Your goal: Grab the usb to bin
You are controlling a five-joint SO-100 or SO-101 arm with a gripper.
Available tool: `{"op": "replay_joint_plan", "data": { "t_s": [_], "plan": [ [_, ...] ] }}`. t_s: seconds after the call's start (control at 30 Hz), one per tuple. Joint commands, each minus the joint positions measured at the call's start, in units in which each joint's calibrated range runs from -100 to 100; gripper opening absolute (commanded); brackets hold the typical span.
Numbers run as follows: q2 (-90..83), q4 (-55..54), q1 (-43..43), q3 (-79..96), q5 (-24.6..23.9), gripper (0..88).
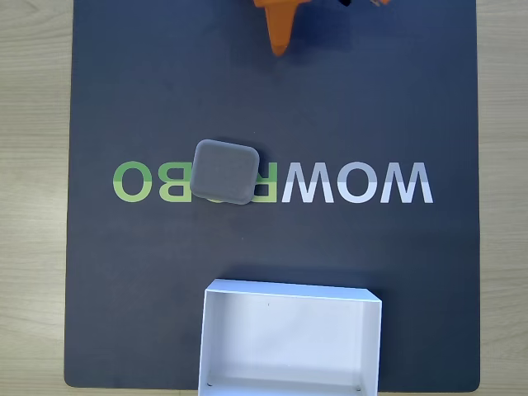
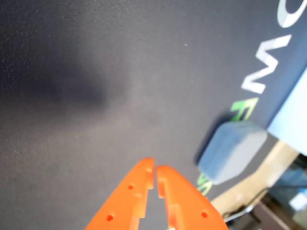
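The usb (image 1: 224,172) is a small flat grey block with rounded corners, lying on the dark mat over the printed lettering, left of centre in the fixed view. In the wrist view the usb (image 2: 232,150) sits to the right of the fingers. The bin (image 1: 290,340) is a shallow white box at the mat's near edge, and a corner of the bin (image 2: 293,125) shows at the right edge of the wrist view. My orange gripper (image 2: 155,168) is shut with nothing between its fingers. Its tip (image 1: 280,45) pokes in at the top of the fixed view, well away from the usb.
A dark mat (image 1: 124,99) with white and green lettering (image 1: 363,183) covers the light wooden table (image 1: 33,198). Bare mat lies between the gripper and the usb, and between the usb and the bin.
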Motion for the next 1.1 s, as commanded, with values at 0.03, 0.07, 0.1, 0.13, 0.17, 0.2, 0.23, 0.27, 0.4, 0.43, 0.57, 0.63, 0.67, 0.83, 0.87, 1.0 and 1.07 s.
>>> {"op": "replay_joint_plan", "data": {
  "t_s": [0.03,0.07,0.1,0.13,0.17,0.2,0.23,0.27,0.4,0.43,0.57,0.63,0.67,0.83,0.87,1.0,1.07],
  "plan": [
    [1.2,0.3,-0.2,-0.6,-0.1,0.9],
    [2.3,0.2,-0.1,-1.0,-0.1,0.9],
    [3.9,-0.9,0.2,-1.6,0.0,0.9],
    [6.1,-2.7,0.4,-2.6,-0.1,0.9],
    [8.9,-4.8,0.4,-4.0,-0.1,0.9],
    [12.1,-7.1,0.4,-5.9,-0.1,0.9],
    [16.1,-9.6,0.4,-7.9,-0.2,0.9],
    [20.5,-12.2,0.4,-10.6,-0.2,0.9],
    [40.4,-19.3,0.5,-23.7,-0.2,0.9],
    [46.1,-19.5,0.5,-28.1,-0.2,0.9],
    [65.5,-17.4,3.0,-45.6,-0.2,1.0],
    [74.0,-14.6,5.5,-54.9,-0.2,1.0],
    [77.9,-13.1,6.7,-59.2,-0.2,1.0],
    [93.5,-7.1,12.6,-74.6,0.2,1.0],
    [95.8,-5.8,13.6,-76.5,0.2,1.1],
    [101.1,-0.5,16.1,-80.2,0.2,8.2],
    [102.4,1.3,16.7,-80.3,0.2,16.5]
  ]
}}
